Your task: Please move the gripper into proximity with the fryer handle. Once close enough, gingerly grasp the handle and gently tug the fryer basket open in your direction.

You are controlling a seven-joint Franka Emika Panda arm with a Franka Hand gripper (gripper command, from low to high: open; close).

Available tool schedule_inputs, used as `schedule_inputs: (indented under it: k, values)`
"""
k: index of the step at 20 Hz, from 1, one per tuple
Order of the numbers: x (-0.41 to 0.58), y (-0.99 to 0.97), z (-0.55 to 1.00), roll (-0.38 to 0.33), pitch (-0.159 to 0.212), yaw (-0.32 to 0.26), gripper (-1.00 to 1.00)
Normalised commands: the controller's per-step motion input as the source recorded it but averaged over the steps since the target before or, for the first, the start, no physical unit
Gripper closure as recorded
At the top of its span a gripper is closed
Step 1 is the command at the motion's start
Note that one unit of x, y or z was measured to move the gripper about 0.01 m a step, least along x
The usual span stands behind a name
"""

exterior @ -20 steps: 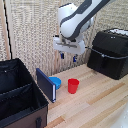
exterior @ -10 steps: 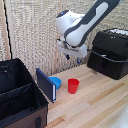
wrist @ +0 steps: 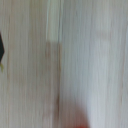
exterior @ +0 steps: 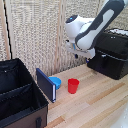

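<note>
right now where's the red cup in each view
Exterior view: the red cup stands on the wooden table, about mid-picture, just to the exterior view's right of a blue bowl.
Wrist view: only a blurred red smear shows at the picture's edge; it may be the cup, but I cannot tell.
Shared landmark: the table's pale wood planks.

The pale grey gripper (exterior: 78, 50) hangs above the wooden table (exterior: 95, 102), with the boxy black air fryer (exterior: 111, 56) just beside it toward the exterior view's right, the small red plastic cup (exterior: 73, 85) below it, and the large black fabric crate (exterior: 19, 95) well apart toward the left
</note>
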Motion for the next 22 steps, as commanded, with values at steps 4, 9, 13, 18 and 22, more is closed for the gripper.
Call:
schedule_inputs:
  k: [4,9,13,18,22]
  values:
    - [-0.224,-0.44,-0.23,-0.353,-0.082,0.094,-1.0]
    - [-0.191,-0.35,-0.25,-0.375,-0.074,0.106,-1.0]
    - [-0.101,-0.35,-0.32,-0.366,-0.064,0.132,-1.0]
    - [-0.042,-0.5,-0.41,-0.253,-0.062,0.153,-1.0]
    - [-0.178,-0.6,-0.38,-0.099,-0.047,0.164,-1.0]
